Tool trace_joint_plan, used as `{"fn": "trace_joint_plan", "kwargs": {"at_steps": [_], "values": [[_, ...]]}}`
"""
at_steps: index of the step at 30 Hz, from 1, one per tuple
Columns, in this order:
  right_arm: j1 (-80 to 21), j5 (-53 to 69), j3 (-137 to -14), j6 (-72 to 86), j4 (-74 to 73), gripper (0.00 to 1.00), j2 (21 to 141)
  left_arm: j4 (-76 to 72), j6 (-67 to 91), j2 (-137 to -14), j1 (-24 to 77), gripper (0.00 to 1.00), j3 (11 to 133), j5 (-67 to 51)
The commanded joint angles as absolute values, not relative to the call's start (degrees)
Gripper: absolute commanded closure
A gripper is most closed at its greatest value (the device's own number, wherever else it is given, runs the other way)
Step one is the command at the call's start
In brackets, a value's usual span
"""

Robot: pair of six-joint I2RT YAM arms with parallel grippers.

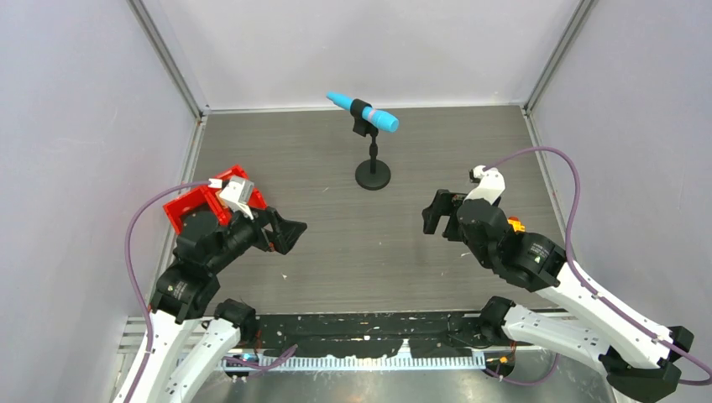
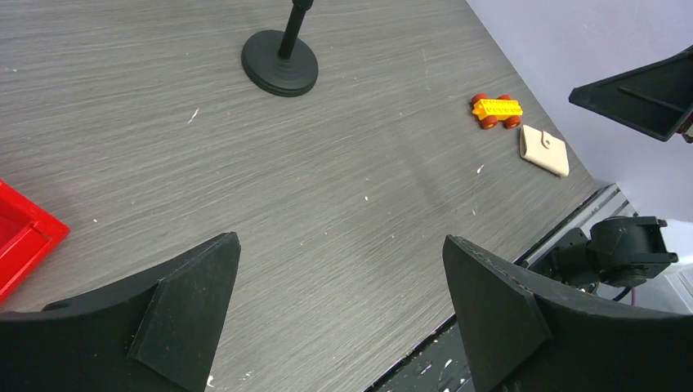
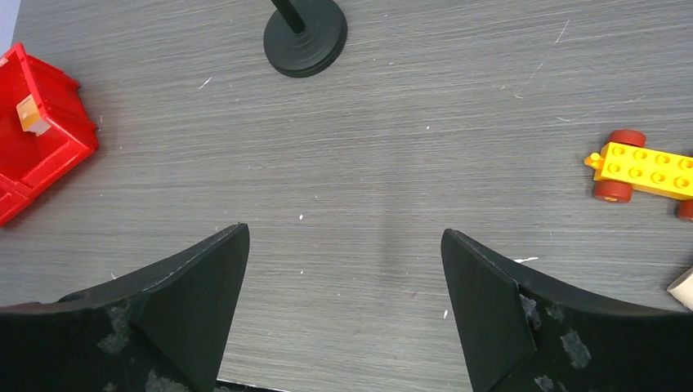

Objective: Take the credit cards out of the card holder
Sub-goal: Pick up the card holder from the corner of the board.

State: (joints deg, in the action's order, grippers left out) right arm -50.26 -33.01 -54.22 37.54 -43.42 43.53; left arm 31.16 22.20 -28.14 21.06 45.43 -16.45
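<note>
Black mic stand (image 1: 373, 174) holds a blue mic (image 1: 363, 112) up top. Red tray (image 1: 195, 207) sits off to its left, yellow brick car (image 3: 641, 171) off to its right, both a bit nearer.

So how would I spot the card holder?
On the grey table, look to the right side by the lilac wall, where a yellow toy car with red wheels sits. The card holder lies just beside it, toward the near edge. It is flat, plain tan and closed, with no wheels.
</note>
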Motion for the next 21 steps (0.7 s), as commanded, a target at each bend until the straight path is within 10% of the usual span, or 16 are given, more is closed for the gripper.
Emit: {"fn": "trace_joint_plan", "kwargs": {"at_steps": [1,21], "values": [[-50.5,-36.4,-56.3,39.9,-43.7,0.05,42.9,30.3,22.6,-27.8,21.2,0.01,45.9,-16.5],[-50.5,-51.5,-57.6,51.7,-49.0,0.05,48.3,30.2,22.7,-27.5,21.2,0.01,45.5,-16.5]]}}
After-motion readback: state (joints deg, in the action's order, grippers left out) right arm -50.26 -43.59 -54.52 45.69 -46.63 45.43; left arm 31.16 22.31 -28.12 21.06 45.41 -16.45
